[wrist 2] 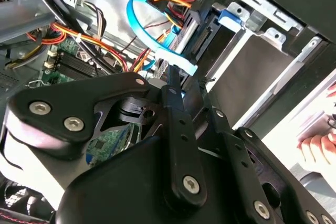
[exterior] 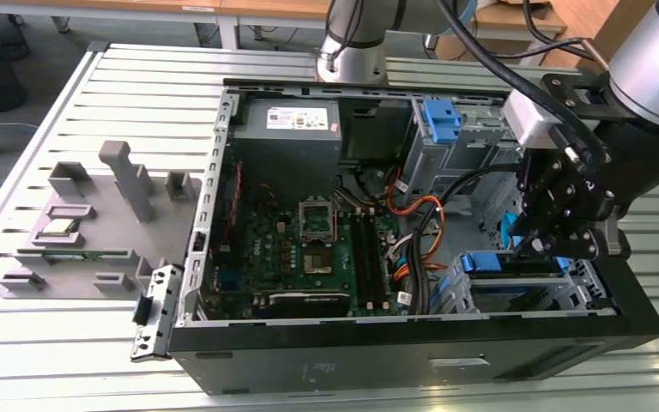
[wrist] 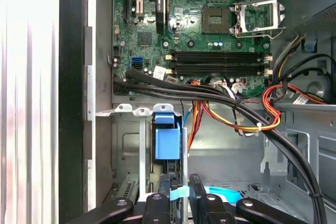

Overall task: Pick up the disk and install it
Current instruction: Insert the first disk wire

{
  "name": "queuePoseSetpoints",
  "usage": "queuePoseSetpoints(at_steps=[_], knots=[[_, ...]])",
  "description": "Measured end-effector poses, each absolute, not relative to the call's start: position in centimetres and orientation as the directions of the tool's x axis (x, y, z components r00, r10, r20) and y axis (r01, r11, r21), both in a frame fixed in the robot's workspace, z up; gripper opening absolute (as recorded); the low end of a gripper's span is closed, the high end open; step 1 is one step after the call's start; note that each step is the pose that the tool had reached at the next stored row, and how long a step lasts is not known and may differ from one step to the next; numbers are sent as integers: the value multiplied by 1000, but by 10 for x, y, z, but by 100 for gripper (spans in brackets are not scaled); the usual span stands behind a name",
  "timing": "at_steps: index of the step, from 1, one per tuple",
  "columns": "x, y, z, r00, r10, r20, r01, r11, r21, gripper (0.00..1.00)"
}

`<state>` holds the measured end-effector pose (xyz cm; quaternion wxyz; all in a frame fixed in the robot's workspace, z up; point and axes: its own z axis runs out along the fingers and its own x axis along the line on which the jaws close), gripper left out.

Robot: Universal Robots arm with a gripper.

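Note:
The disk [wrist: 167, 142] stands on edge in the drive bay at the front corner of the open computer case [exterior: 306, 365], on the exterior view's right. Its blue bracket [exterior: 499, 263] shows above the bay rim. My gripper [exterior: 532, 249] hangs straight over it, and in both wrist views the two black fingers [wrist: 164, 190] sit close on either side of the disk's narrow edge [wrist 2: 191, 30]. The gripper [wrist 2: 186, 80] [wrist: 180, 182] is still part open around the disk. A light blue cable [wrist 2: 176, 59] crosses just at the fingertips.
Red, yellow and black wires [wrist: 236, 119] run past the bay. The motherboard [exterior: 306, 249] fills the case floor, and a grey power supply [exterior: 289, 129] sits at the back beside another blue bracket [exterior: 441, 118]. A grey fixture [exterior: 89, 223] lies left of the case. A person's hand [wrist 2: 320, 142] is beyond the case wall.

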<state>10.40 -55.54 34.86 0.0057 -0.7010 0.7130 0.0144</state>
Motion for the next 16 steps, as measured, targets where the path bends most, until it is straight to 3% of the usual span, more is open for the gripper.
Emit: queuePoseSetpoints(at_steps=[16], knots=[[117,-555,354,-17,-999,-28,-1000,17,13,29]])
